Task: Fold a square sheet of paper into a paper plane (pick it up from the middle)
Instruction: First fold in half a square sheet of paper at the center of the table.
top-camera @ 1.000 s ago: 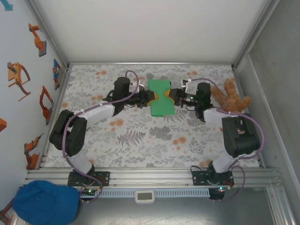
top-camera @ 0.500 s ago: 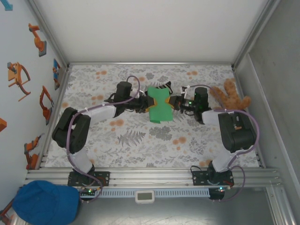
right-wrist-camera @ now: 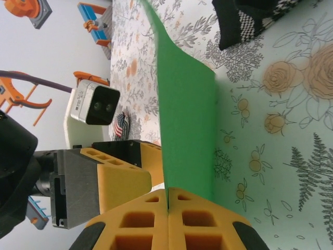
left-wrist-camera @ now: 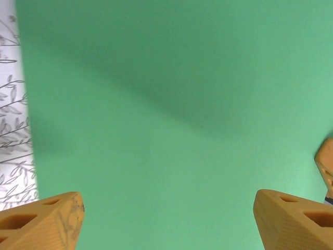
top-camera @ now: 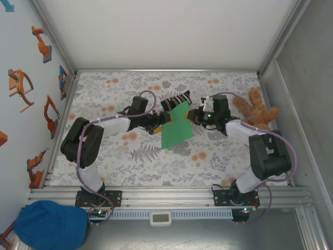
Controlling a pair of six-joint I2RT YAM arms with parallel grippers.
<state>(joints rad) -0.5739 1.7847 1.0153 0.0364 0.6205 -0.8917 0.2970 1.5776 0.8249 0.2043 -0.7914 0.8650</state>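
One floral tabletop point(top-camera: 156, 161) is being viewed from above. Two arms are being reached inward over it, the left arm point(top-camera: 86, 140) and the right arm point(top-camera: 268, 153). One blue cap point(top-camera: 51, 225) is being shown off the tabletop at the near left. One bear point(top-camera: 256, 107) is lying at the right. One sheet point(top-camera: 176, 125) and one striped sock point(top-camera: 176, 99) are being shown mid-tabletop, the sock just behind the sheet.

The sheet is being shown as plain bright green, four-cornered and skewed in outline, between the two pincers. It is being gripped at its right edge by the right pincer point(top-camera: 193, 115), whose fingers are being pressed together on it. The left pincer point(top-camera: 162, 121) is being held wide at the sheet's left side.

In the right wrist view the sheet is being seen nearly edge-on, rising from the closed fingers point(right-wrist-camera: 140, 224), with its shadow being cast on the tabletop. In the left wrist view only its flat, uncreased green face is being presented, with the fingers point(left-wrist-camera: 41, 219) parted at the lower corners.
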